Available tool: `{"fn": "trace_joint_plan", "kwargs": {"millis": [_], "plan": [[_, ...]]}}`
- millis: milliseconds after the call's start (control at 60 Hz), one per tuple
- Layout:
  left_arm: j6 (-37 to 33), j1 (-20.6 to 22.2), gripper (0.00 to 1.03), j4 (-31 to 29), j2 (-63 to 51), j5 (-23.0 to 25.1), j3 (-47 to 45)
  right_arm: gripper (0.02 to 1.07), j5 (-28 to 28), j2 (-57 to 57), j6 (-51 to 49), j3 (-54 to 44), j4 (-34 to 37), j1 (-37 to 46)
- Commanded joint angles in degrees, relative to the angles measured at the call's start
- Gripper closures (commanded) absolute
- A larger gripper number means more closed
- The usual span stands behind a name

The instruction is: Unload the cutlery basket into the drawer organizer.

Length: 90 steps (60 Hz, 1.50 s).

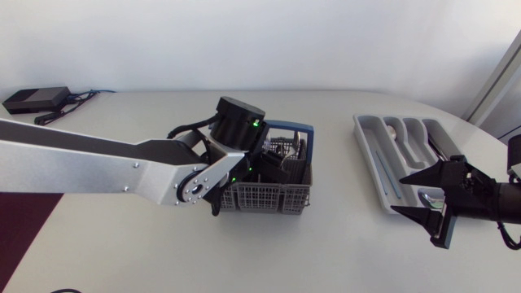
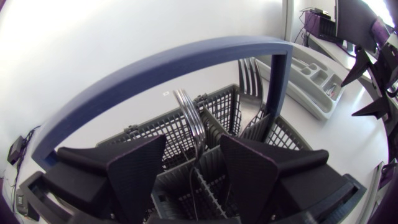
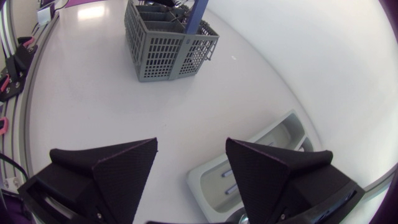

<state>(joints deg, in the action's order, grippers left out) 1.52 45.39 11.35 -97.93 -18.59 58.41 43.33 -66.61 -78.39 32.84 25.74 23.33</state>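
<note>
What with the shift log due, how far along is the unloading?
Done: a few pieces seem to lie in the organizer. In hand: the left tool, open, straddles a fork in the basket. Left: that fork and a second fork; the right tool hangs open, empty.

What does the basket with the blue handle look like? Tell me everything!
The basket looks like grey plastic, with grid walls and dividers inside, and a blue arched handle spans it. It stands upright on the white table, apart from the organizer. Forks stand in it, tines up. The left gripper hangs open over it, one fork between its fingers.
</note>
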Motion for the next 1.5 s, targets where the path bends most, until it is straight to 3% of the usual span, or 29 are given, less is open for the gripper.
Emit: {"fn": "trace_joint_plan", "kwargs": {"millis": [0, 100, 200, 633, 1033, 1400, 1483], "plan": [[0.5, 0.5, 0.45, 0.8, -2.5, -0.9, -0.6, 0.27, 0.5, 0.5, 0.8, -1.8, -0.5, -0.3], [0.5, 0.5, 0.50, 1.2, -3.6, -0.9, -0.1, 0.27, 0.9, 0.5, 0.9, -2.0, -1.0, -0.3], [0.5, 0.7, 0.72, 2.1, -3.8, -0.9, 0.0, 0.27, 1.0, 0.5, 0.7, -2.3, -1.2, -0.2], [-0.9, 0.7, 0.99, 6.3, -4.6, -0.9, -1.4, 0.27, 1.1, 2.4, 0.7, -4.0, -1.3, -0.4], [-2.6, 0.4, 1.00, 9.2, -1.9, -0.4, -6.5, 0.27, 1.1, 3.9, 1.9, -4.3, -1.3, -1.8], [-7.1, 1.7, 1.00, 17.5, 3.9, -0.1, -15.9, 0.27, 1.0, 5.2, 3.8, -4.7, -1.9, -3.0], [-8.3, 2.2, 1.00, 21.7, 5.4, -0.1, -18.8, 0.27, 0.9, 6.4, 4.1, -5.2, -1.9, -3.3]]}}
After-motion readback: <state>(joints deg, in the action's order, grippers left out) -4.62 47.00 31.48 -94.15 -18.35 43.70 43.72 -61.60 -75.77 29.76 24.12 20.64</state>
